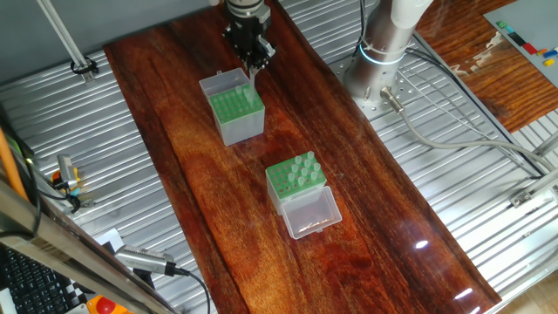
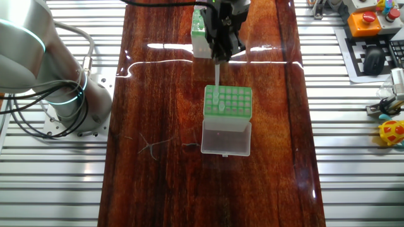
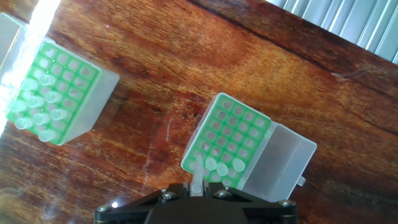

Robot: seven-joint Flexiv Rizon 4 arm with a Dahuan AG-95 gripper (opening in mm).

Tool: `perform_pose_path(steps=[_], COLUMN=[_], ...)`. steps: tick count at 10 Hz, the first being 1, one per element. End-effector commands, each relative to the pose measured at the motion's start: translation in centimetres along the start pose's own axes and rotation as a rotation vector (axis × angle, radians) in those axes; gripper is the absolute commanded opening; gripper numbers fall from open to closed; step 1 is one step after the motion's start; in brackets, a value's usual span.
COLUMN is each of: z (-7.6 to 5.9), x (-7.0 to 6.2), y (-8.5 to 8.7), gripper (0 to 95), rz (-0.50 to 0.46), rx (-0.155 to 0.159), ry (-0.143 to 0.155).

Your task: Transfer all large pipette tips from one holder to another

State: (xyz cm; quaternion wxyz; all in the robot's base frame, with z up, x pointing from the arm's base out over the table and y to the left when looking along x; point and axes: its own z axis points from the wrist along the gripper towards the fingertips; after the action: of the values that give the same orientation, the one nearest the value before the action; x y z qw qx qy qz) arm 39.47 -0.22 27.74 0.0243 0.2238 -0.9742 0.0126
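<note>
- One fixed view: a dark wooden table [image 1: 218,183] with two green-topped boxes well apart. The grey-sided box [image 1: 234,107] stands at the far end with its whitish lid open; the gripper [image 1: 252,63] hovers just above its far right corner. The clear-sided box [image 1: 296,180] stands nearer the camera, holding a cluster of large pipette tips [image 1: 302,169], its clear lid [image 1: 310,213] lying open in front. The fingers grasp a pale tip that hangs down.
- The other fixed view: the gripper [image 2: 218,58] is closed on one pale tip [image 2: 216,72] that hangs straight down over the grey-sided box [image 2: 227,104]. A few tips [image 2: 218,104] already stand in that box's left side. The clear-sided box [image 2: 199,28] is mostly hidden behind the hand.
- Hand view: the held tip [image 3: 196,179] points down over the near edge of the grey-sided box's [image 3: 229,140] grid, beside three seated tips [image 3: 222,166]. The clear-sided box [image 3: 56,90] shows about ten tips [image 3: 38,102], in the half of its grid toward the frame's left edge.
</note>
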Motion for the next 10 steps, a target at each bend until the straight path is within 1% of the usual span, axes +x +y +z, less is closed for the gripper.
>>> perform_pose_path(steps=[1,3,6,7,8,9,10], z=[0.4,1.0,2.2,2.4,2.5,2.6,2.6], x=[-0.1,-0.1,-0.3,-0.3,-0.3,-0.3,-0.3], y=[-0.1,-0.2,-0.3,-0.3,-0.3,-0.3,-0.3], gripper=[0.0,0.0,0.0,0.0,38.0,38.0,57.0], rz=[-0.004,-0.007,-0.01,-0.009,-0.016,-0.021,-0.024], rx=[0.001,0.001,0.0,-0.001,-0.005,-0.007,-0.006], ry=[-0.004,-0.009,-0.009,-0.008,-0.009,-0.01,-0.01])
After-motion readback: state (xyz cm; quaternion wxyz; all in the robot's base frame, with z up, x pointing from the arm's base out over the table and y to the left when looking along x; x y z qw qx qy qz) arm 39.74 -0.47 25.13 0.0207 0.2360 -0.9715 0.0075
